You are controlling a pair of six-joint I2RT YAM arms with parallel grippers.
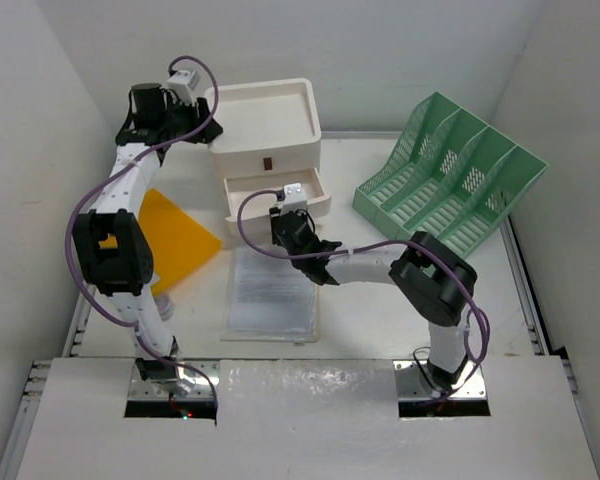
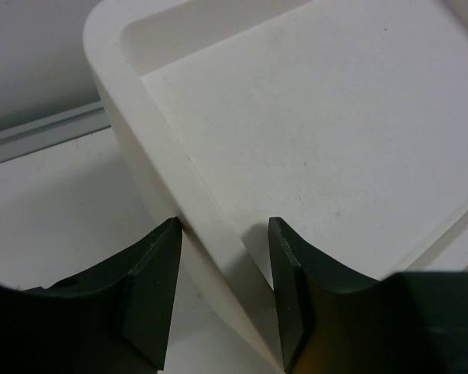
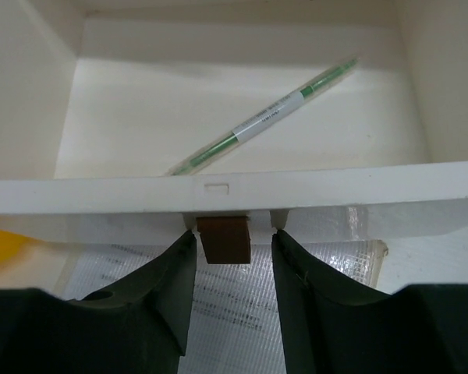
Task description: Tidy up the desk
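Left tool (image 2: 225, 226): fingers straddling the left rim of the top tray (image 2: 109, 70) on the white drawer box (image 1: 270, 150), one outside the wall and one inside over the tray floor. The gap is mid-width, and I can't tell if I'm actually pinching the wall or just around it. Right tool (image 3: 234, 238): jaws partway open, one on each side of the brown pull tab (image 3: 225, 239) on the open drawer (image 3: 218, 195). One finger is just beside the tab and there's a visible gap on the other side, so nothing is clamped. Inside the drawer a green pen (image 3: 269, 117) with a white label band lies diagonally on the floor. Below the drawer front, a printed sheet in a clear sleeve (image 1: 272, 290) lies flat under my right wrist. An orange folder (image 1: 175, 235) lies flat to the left of it, partly under my left arm. A green mesh file rack (image 1: 450, 180) sits at far right, well apart from the box. The surface (image 1: 370, 320) is the big white top carrying all of this. The box is at its far middle.
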